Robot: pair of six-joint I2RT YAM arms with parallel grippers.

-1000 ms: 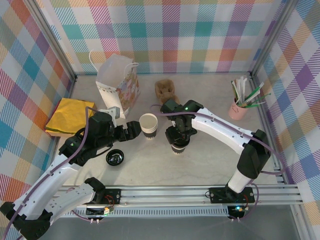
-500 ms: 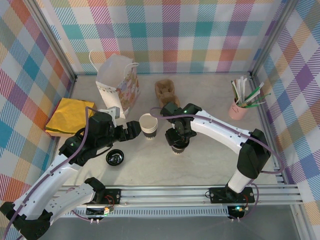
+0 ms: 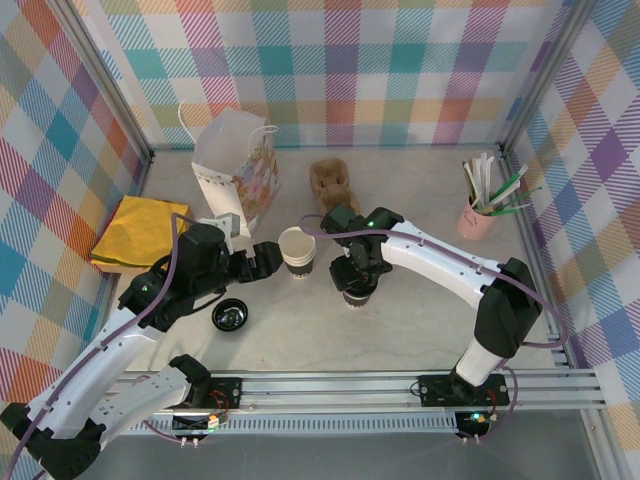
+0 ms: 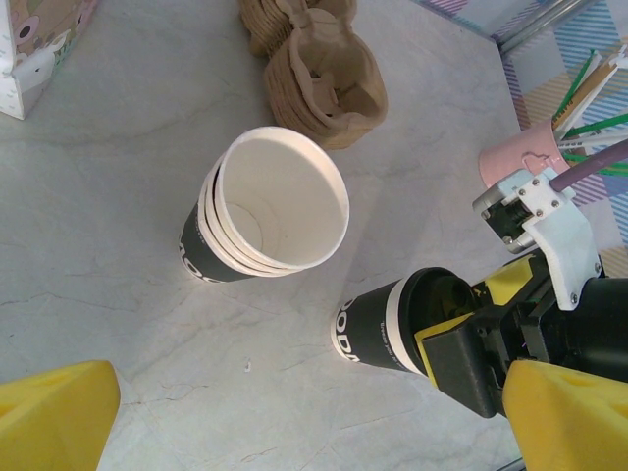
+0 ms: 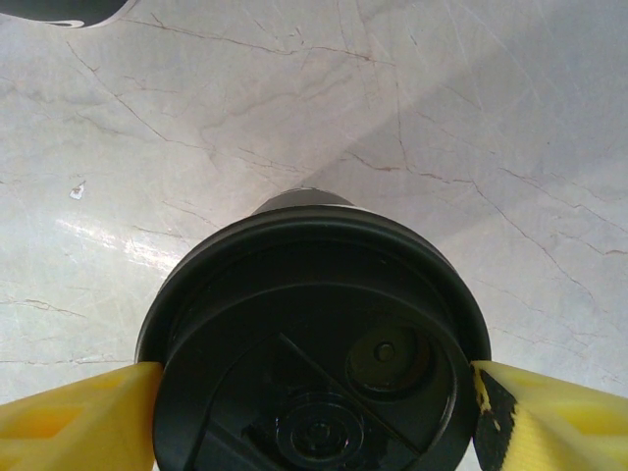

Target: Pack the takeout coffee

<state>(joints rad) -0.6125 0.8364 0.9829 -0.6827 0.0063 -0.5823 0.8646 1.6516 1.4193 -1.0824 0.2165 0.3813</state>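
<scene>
One takeout coffee [image 4: 378, 329], one open-cup stack [image 3: 297, 250], one loose lid [image 3: 229, 316], one bag [image 3: 235, 170].

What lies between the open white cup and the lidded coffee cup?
Bare table separates the open white cup and the lidded coffee cup, in the left wrist view.

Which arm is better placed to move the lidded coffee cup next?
Right: the right hand clasps the black-lidded white paper cup. The left hand hangs open beside the stacked lidless white cups.

Bright, even light leaves soft shadows and faint glare on the table [image 5: 108, 234].
</scene>
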